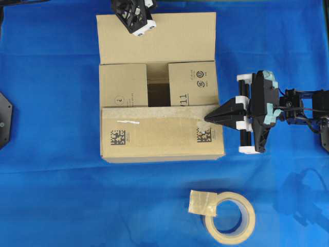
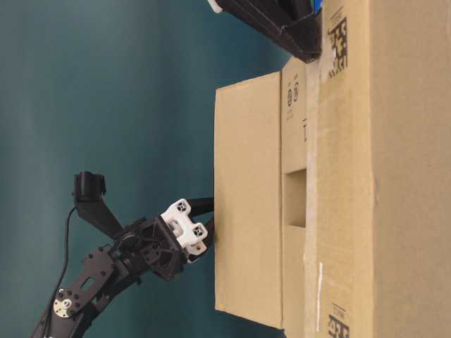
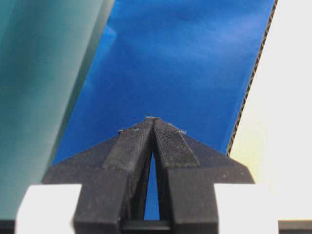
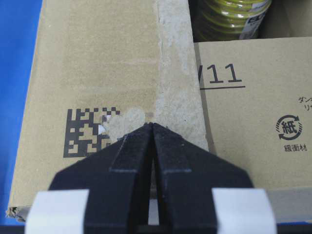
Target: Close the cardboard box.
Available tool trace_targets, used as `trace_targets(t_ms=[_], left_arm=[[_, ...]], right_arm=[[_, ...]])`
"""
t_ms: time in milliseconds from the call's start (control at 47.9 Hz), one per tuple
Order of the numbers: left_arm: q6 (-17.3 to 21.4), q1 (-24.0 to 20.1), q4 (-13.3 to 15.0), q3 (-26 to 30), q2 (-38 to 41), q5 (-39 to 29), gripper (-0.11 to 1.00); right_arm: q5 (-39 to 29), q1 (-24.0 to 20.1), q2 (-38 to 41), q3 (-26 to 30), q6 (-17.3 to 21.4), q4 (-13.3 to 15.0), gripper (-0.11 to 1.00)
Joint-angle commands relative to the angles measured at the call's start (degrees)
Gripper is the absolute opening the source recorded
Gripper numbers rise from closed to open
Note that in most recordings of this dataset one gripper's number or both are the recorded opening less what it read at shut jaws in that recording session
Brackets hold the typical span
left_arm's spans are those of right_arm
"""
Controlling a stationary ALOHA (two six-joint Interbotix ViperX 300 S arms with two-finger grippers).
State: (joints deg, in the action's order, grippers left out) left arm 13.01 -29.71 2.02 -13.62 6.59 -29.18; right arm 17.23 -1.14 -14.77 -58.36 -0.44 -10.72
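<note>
The large brown corrugated cardboard box [image 1: 160,87] sits mid-table on the blue cloth [image 1: 51,195]. 3 flaps lie folded down; the far flap is not yet folded. The left gripper [image 1: 139,27], fingers pressed together, touches it; the right gripper [image 1: 212,118], also empty and closed, rests on the near flap.

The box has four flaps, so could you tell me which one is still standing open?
The long far flap beside the left gripper; both short flaps and the near long flap are folded down.

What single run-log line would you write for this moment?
near flap folded down, far flap still open on large brown cardboard box | right gripper shut, tip on near flap | left gripper shut behind far flap
</note>
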Motion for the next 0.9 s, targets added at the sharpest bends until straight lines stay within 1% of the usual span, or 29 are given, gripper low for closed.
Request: trace_targets(t_ms=[0,334,501,689,877], left_arm=[[-0.1,1.1,0.1,1.5,-2.0,-0.4,0.0],[-0.2,3.7,0.0,3.2,-4.1,-4.7,0.0],[-1.6,5.8,0.1,2.5,-4.9,-6.9,0.0],[-3.9,9.3,0.0,1.1,-6.0,-7.7,0.0],[-4.7,13.1,0.1,-0.6,-6.7,-7.6,0.0]], right_arm=[[0.4,0.5,-0.3,1.1,-0.1,0.0,0.0],[0.5,0.5,-0.3,1.1,-0.1,0.1,0.0],[0.5,0.5,-0.3,1.0,-0.1,0.1,0.0],[0.5,0.5,-0.3,1.1,-0.1,0.0,0.0],[0.5,0.5,-0.3,1.1,-0.1,0.0,0.0]])
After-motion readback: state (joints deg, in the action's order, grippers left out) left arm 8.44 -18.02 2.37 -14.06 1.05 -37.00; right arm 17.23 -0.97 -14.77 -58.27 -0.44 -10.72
